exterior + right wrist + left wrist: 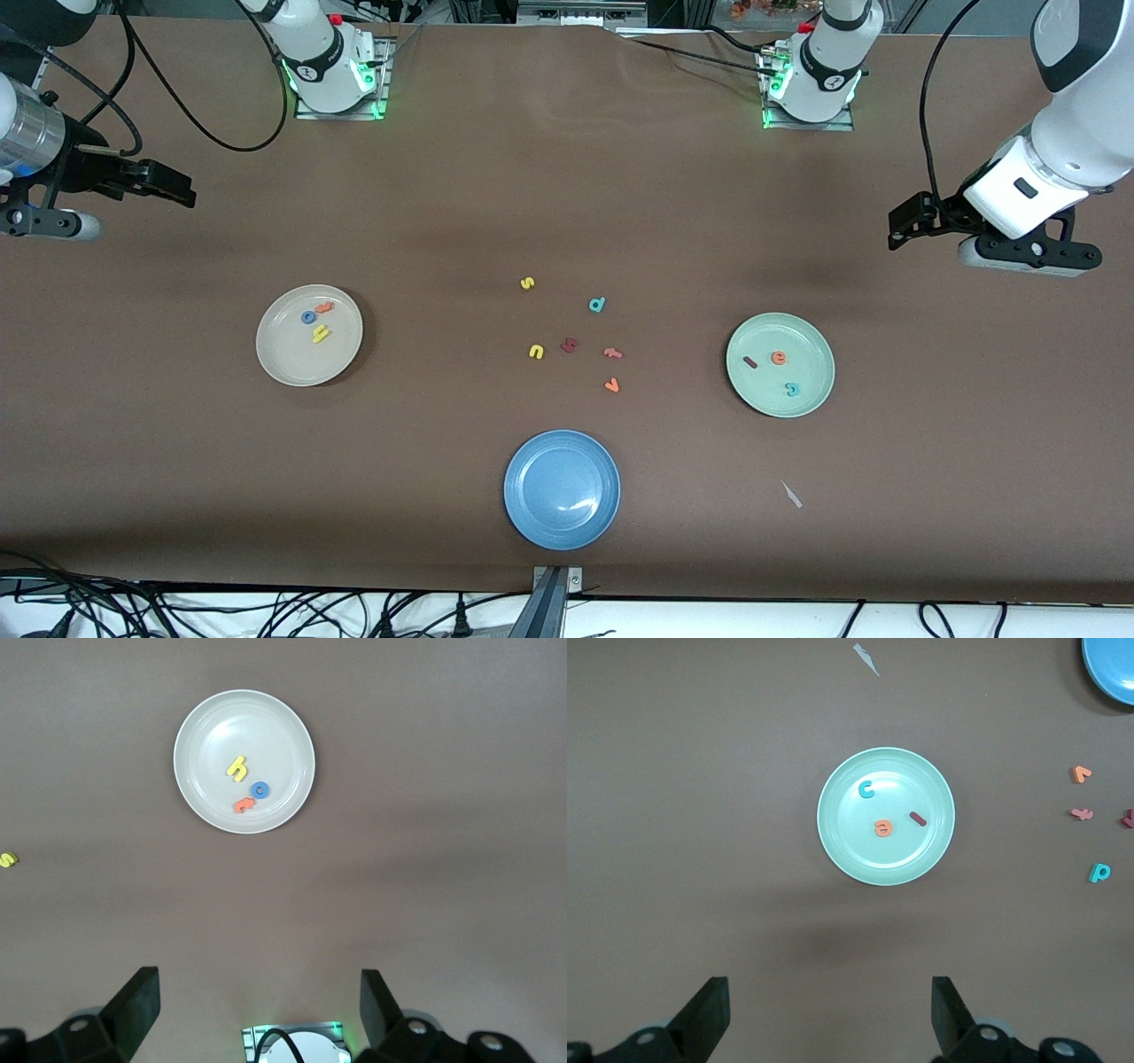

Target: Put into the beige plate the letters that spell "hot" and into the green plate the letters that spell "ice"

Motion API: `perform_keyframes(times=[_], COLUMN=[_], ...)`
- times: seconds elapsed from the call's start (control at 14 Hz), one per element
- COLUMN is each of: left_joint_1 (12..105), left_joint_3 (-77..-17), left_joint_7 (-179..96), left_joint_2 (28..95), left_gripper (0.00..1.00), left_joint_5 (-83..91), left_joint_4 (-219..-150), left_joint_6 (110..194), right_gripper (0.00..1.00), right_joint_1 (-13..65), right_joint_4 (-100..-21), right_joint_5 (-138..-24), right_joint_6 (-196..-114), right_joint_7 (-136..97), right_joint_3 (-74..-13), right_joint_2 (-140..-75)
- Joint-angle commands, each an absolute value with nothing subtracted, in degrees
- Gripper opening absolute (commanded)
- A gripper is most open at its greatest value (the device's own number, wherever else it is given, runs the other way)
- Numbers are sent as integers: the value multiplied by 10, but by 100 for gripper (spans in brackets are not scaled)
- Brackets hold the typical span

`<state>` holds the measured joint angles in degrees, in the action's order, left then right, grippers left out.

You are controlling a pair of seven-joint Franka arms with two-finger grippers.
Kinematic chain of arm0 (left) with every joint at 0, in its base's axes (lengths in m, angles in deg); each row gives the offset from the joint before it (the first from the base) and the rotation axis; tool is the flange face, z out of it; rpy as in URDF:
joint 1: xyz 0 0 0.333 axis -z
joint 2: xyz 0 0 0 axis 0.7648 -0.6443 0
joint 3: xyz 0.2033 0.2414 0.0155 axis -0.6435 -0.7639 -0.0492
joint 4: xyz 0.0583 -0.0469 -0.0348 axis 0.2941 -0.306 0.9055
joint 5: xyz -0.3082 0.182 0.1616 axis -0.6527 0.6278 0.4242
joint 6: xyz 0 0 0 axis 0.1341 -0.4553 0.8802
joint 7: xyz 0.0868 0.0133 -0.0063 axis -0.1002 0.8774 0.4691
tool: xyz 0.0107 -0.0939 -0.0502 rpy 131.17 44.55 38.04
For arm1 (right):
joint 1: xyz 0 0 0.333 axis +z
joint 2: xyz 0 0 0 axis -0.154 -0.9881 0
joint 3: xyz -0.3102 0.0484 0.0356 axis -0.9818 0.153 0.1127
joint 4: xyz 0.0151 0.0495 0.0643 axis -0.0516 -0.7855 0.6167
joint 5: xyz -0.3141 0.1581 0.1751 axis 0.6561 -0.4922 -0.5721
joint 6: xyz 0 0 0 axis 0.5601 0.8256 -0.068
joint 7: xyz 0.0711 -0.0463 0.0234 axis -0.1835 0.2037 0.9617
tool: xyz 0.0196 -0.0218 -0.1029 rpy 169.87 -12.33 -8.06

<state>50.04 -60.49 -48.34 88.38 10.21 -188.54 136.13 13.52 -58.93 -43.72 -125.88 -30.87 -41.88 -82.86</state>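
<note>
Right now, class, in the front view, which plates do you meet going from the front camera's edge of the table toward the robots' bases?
blue plate → green plate → beige plate

Three plates (pixel 309 370), twelve foam letters (pixel 535 352), two claws (pixel 912 221)

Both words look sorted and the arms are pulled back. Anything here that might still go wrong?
1. The h, o and t lie bunched in the beige plate; any re-grasp there would likely disturb neighbours.
2. Six spare letters remain on the table between the plates; a further pick could add a wrong one.
3. The i, c and e lie loose in the green plate; a bump might spill them. The left claw and right claw hang open, empty.
</note>
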Motion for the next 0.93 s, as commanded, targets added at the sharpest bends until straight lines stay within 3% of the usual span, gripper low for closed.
perform_keyframes(times=[0.0,0.86], left_joint_1=[490,488], left_joint_3=[-595,-591], left_joint_7=[-478,-472], left_joint_2=[892,881], left_gripper=[100,100], left_joint_5=[116,133], left_joint_4=[-1886,-1872], left_joint_6=[1352,1345], right_gripper=[100,100], right_joint_1=[132,132], right_joint_4=[-578,-578], right_joint_5=[-434,-435], right_joint_6=[-1248,-1248], right_joint_7=[-306,-306], right_joint_3=[-416,-416], right_joint_2=[-833,-833])
